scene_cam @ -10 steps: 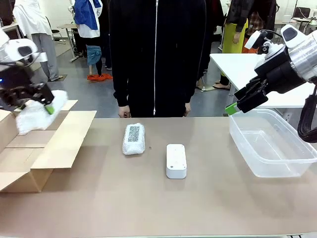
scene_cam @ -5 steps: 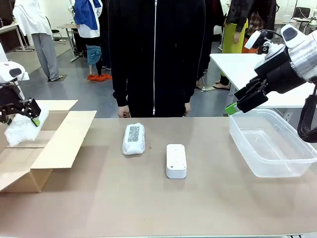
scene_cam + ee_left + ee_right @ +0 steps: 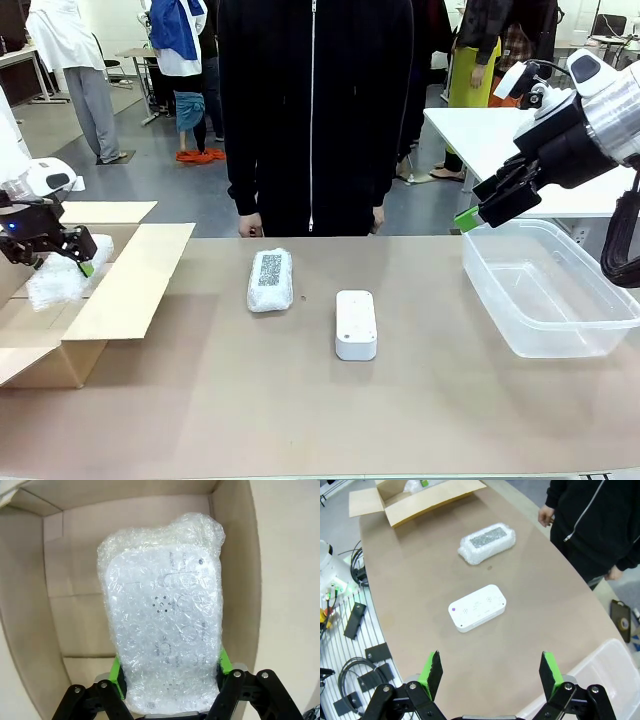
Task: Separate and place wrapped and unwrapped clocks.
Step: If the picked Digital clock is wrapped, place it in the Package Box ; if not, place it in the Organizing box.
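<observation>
Left arm [image 3: 45, 182] sat low at the far left, wrist bent so the left gripper [image 3: 62, 262] pointed down. From its wrist cam, the green pads [image 3: 116, 672] were clamped on both sides of a bundle [image 3: 165, 605], gripping it near one end. Right arm [image 3: 600, 110] was up high on the right, forearm angled down toward the middle, right gripper [image 3: 480, 213] hanging in the air. Its jaws were spread wide, one green pad on each side, nothing between them.
</observation>
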Robot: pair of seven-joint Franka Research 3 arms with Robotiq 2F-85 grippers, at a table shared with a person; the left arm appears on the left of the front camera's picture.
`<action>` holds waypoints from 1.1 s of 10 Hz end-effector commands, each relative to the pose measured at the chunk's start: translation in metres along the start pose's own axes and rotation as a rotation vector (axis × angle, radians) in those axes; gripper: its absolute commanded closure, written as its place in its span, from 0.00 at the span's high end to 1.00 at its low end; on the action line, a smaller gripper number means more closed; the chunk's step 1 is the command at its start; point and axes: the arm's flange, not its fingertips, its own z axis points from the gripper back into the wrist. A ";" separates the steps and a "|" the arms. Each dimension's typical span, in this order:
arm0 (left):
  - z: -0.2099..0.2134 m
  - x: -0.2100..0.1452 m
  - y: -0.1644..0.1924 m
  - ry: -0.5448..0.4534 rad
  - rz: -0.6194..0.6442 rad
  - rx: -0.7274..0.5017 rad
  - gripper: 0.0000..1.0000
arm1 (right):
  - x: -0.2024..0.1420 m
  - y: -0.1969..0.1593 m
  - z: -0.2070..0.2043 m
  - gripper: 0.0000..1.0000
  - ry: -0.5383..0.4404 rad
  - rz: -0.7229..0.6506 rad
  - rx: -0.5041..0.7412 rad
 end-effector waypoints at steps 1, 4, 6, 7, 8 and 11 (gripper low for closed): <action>-0.011 0.002 -0.005 -0.039 -0.010 -0.002 0.81 | -0.001 -0.001 -0.003 1.00 -0.012 -0.003 0.022; -0.021 0.005 -0.010 -0.049 -0.029 0.026 1.00 | -0.001 -0.001 -0.003 1.00 -0.012 -0.003 0.022; -0.015 0.004 -0.009 -0.047 -0.017 0.018 1.00 | -0.001 -0.001 -0.003 1.00 -0.012 -0.003 0.022; -0.012 0.004 -0.011 -0.032 -0.029 0.026 1.00 | -0.001 -0.001 -0.003 1.00 -0.012 -0.003 0.022; -0.010 0.005 -0.011 -0.034 -0.035 0.023 1.00 | -0.001 -0.001 -0.003 1.00 -0.012 -0.003 0.022; 0.043 -0.001 -0.020 -0.051 -0.014 -0.031 1.00 | -0.001 -0.001 -0.003 1.00 -0.012 -0.003 0.022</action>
